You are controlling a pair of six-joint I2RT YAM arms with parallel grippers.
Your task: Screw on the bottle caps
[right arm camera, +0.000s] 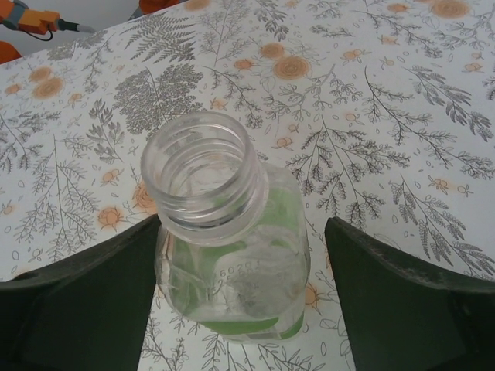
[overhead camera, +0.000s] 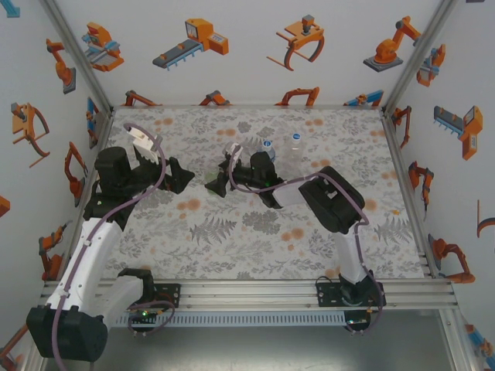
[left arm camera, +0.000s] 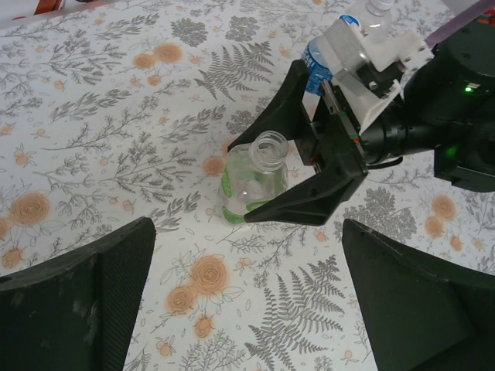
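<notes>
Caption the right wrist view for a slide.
Uncapped green-tinted bottle stands inside the open right gripper on the floral-print table.

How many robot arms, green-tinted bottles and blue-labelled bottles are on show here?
Robot arms: 2, the left arm and the right arm
Green-tinted bottles: 1
Blue-labelled bottles: 1
Total: 4

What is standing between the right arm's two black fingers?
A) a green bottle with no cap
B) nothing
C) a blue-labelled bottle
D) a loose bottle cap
A: the right wrist view shows the green bottle upright between the fingers of the right gripper, its threaded mouth open and uncapped.
</notes>
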